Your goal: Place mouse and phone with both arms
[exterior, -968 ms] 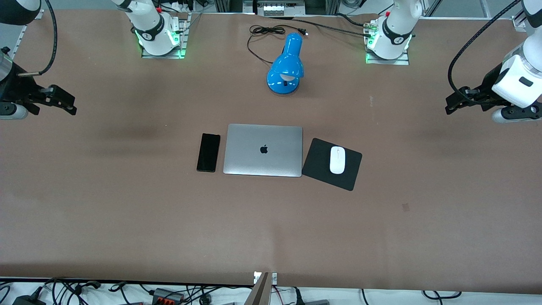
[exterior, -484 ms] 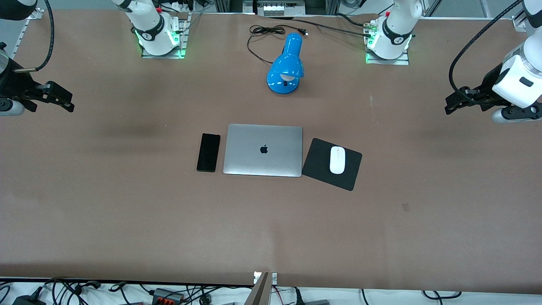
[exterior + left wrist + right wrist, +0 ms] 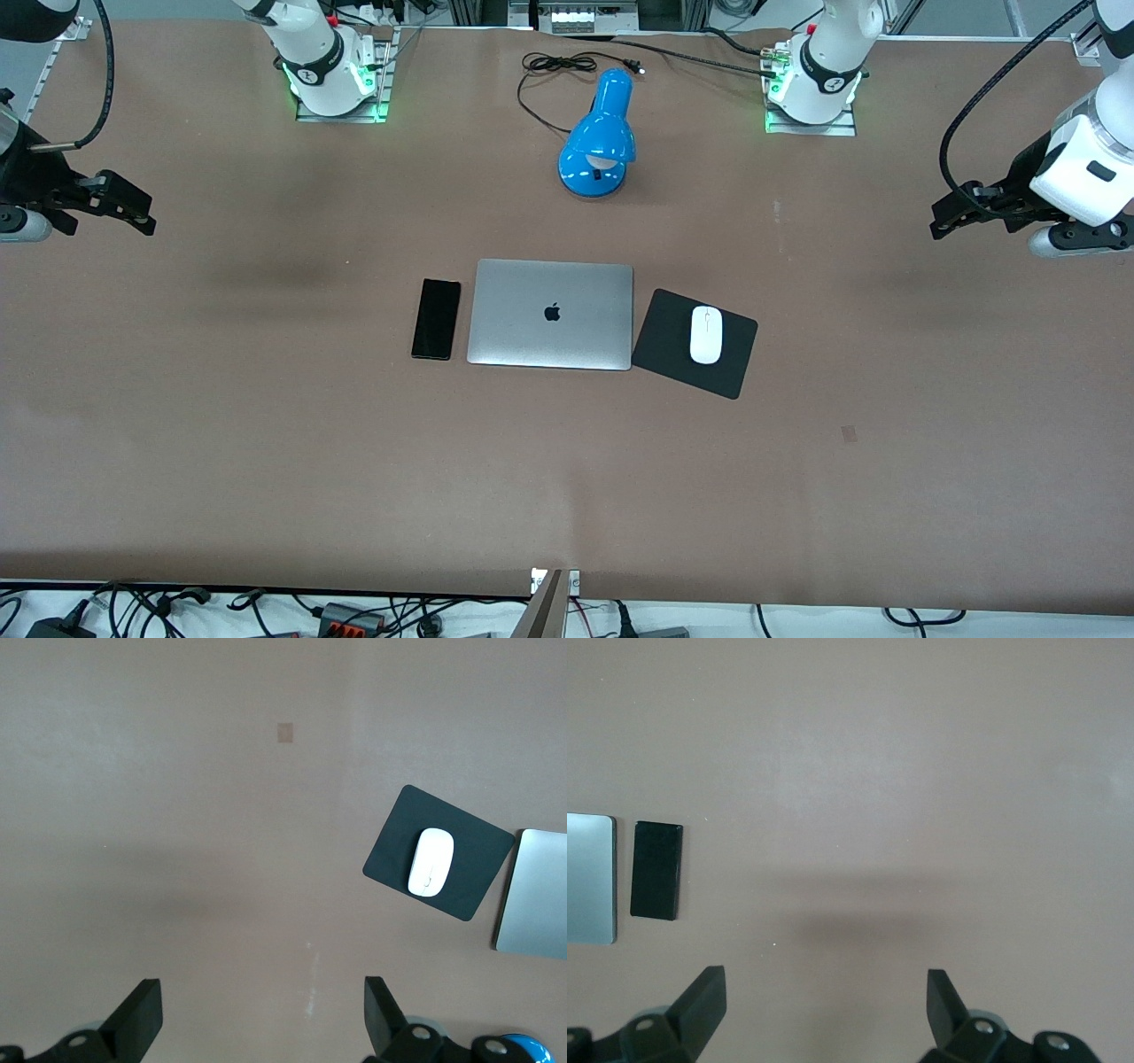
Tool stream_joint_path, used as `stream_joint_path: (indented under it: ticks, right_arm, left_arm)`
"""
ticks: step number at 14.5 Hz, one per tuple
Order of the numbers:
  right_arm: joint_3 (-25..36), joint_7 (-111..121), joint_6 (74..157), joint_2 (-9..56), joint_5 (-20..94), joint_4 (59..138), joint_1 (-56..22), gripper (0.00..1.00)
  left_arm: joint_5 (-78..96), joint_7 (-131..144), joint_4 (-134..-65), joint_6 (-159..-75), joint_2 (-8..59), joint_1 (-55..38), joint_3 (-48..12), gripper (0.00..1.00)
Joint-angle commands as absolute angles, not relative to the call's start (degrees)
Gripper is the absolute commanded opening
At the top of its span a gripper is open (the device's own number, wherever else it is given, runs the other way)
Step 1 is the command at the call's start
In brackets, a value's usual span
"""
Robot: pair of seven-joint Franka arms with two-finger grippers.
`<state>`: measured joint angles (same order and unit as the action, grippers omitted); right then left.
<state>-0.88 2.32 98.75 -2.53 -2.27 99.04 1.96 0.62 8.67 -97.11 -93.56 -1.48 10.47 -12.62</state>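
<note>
The white mouse [image 3: 706, 334] lies on a black mouse pad [image 3: 731, 372] beside the closed silver laptop [image 3: 551, 314], toward the left arm's end; it also shows in the left wrist view [image 3: 431, 862]. The black phone [image 3: 436, 319] lies flat beside the laptop toward the right arm's end, and shows in the right wrist view [image 3: 656, 869]. My left gripper [image 3: 945, 217] is open and empty, up over bare table at its own end. My right gripper [image 3: 131, 211] is open and empty, up over bare table at its own end.
A blue desk lamp [image 3: 601, 137] with a black cable stands farther from the front camera than the laptop, between the two arm bases. The brown table [image 3: 354, 461] spreads wide around the laptop group.
My right gripper has risen a little. The left arm, mouse and phone have not moved.
</note>
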Motion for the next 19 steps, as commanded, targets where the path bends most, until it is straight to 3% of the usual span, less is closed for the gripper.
stream_joint_path:
  ticks: [1,19]
  right_arm:
    - [-1.6,2.4,99.0,-3.3,-2.3,99.1,2.8,1.0]
    - [-2.0,2.5,97.6,-3.3,-0.7,99.4,3.6,1.0]
  left_arm:
    - [2.0,7.8,-97.9,-93.3,-2.5,10.9,-12.5,1.0]
    - [2.0,8.0,-97.9,-93.3,-2.5,10.9,-12.3,1.0]
